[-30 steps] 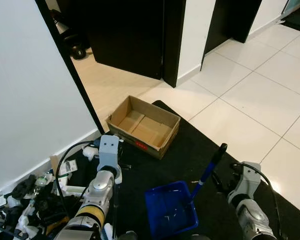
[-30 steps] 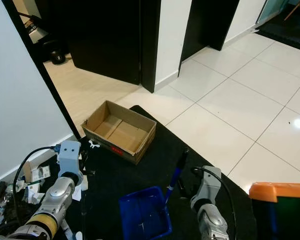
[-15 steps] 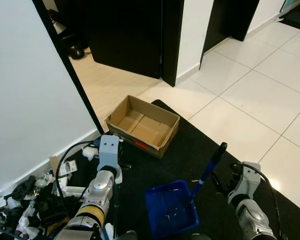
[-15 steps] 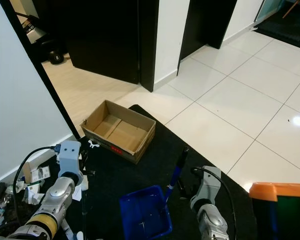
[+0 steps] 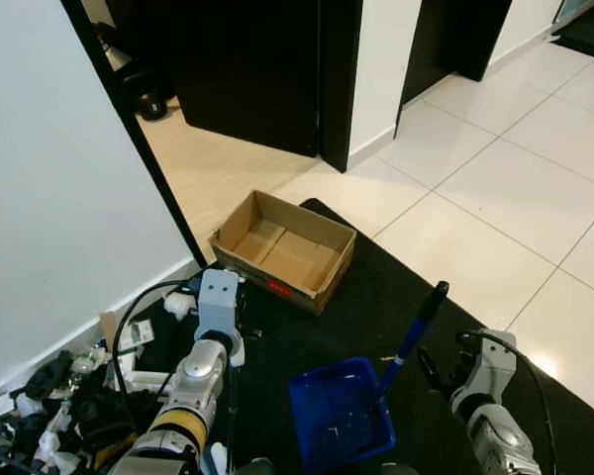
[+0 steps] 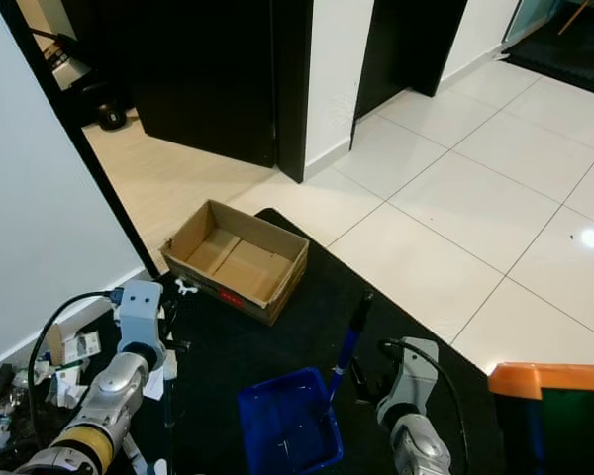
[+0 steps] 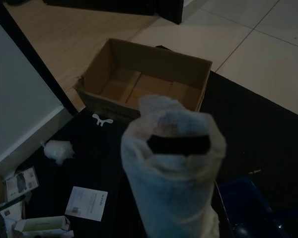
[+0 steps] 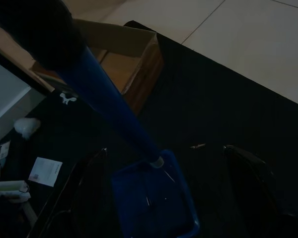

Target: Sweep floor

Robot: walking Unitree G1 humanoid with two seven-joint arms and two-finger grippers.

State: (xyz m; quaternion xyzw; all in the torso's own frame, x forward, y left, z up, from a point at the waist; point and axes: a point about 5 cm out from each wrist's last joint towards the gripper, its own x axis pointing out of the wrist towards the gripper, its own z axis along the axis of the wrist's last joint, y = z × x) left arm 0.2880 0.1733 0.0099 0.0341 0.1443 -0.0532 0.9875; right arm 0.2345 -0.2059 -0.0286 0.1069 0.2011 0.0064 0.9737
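A blue dustpan (image 5: 342, 421) sits on the black mat (image 5: 376, 297) with small bits of debris in it. Its long blue handle (image 5: 414, 332) rises toward its black top. My right gripper (image 5: 434, 368) is just right of the handle, low down; in the right wrist view the fingers (image 8: 248, 173) stand wide apart with the handle (image 8: 109, 106) running between them. My left gripper (image 5: 232, 344) is shut on a thin black broom handle (image 5: 229, 401). The white-wrapped end of that handle (image 7: 176, 173) hides the left fingers in the left wrist view.
An empty, open cardboard box (image 5: 285, 247) lies on the mat's far edge. Clutter, white scraps and papers (image 5: 69, 396) pile along the left wall. A small speck (image 5: 386, 358) lies on the mat. White tiles stretch to the right. An orange object (image 6: 549, 381) stands at the near right.
My right arm has sunk a little beside the dustpan handle. The left arm, broom, dustpan and box stay put.
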